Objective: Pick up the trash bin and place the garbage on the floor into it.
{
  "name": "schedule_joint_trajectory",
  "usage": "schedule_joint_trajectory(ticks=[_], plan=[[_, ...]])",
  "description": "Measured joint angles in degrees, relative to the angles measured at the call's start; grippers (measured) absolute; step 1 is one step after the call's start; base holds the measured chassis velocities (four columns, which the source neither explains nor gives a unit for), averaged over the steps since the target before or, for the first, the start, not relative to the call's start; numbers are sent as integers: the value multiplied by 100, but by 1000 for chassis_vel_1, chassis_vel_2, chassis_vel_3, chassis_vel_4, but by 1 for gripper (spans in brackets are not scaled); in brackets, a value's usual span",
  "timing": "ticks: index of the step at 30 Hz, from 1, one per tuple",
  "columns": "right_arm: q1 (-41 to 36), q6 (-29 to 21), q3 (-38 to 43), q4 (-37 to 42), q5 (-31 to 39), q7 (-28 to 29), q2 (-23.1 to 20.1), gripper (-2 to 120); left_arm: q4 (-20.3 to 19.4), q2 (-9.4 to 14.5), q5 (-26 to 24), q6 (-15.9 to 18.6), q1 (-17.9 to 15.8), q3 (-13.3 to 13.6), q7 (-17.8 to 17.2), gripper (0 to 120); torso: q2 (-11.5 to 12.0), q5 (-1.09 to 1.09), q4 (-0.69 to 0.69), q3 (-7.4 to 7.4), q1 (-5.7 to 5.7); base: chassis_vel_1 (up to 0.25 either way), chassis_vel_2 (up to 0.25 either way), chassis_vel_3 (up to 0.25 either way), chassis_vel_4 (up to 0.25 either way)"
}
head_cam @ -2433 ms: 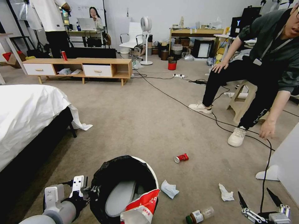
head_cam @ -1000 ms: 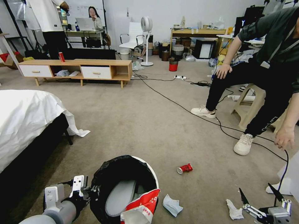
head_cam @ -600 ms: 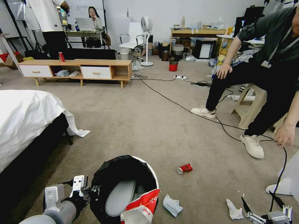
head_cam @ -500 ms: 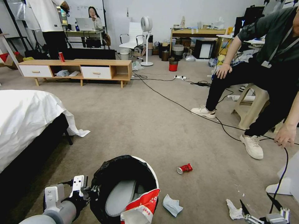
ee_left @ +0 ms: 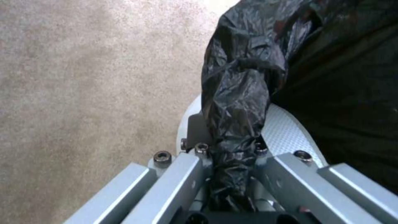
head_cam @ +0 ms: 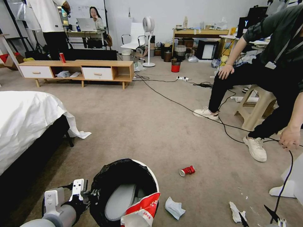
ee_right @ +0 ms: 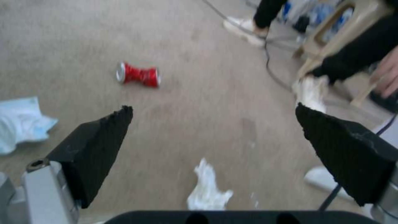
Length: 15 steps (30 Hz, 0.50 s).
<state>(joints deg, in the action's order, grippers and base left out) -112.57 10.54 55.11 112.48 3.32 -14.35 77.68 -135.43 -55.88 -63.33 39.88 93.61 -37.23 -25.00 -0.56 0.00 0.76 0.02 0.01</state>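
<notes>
Collection step in hand. Left gripper (ee_left: 232, 174) clenched on the black-bagged rim of the trash bin (head_cam: 126, 189), carried low at the robot's left. Right gripper (ee_right: 213, 137) spread wide above a crumpled tissue (ee_right: 205, 186) on the floor (head_cam: 151, 126); crushed can (head_cam: 187, 171) and second tissue (head_cam: 174, 208) near. Next, by judgement: descent over tissue, closure, transfer to bin.

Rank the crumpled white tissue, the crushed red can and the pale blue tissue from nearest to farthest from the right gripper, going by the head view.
From the right gripper, at the view's lower right corner:
1. Crumpled white tissue, just to its left.
2. Pale blue tissue, farther left, beside the trash bin.
3. Crushed red can, ahead and to the left.
</notes>
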Motion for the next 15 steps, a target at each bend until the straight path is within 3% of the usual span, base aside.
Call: schedule_joint_trajectory(ticks=[15], plan=[[76, -148, -447, -640, 369, -39, -115, 100, -17, 12, -6, 0, -15, -28, -1, 1, 0, 0, 0, 0, 0, 0, 0, 0, 0]])
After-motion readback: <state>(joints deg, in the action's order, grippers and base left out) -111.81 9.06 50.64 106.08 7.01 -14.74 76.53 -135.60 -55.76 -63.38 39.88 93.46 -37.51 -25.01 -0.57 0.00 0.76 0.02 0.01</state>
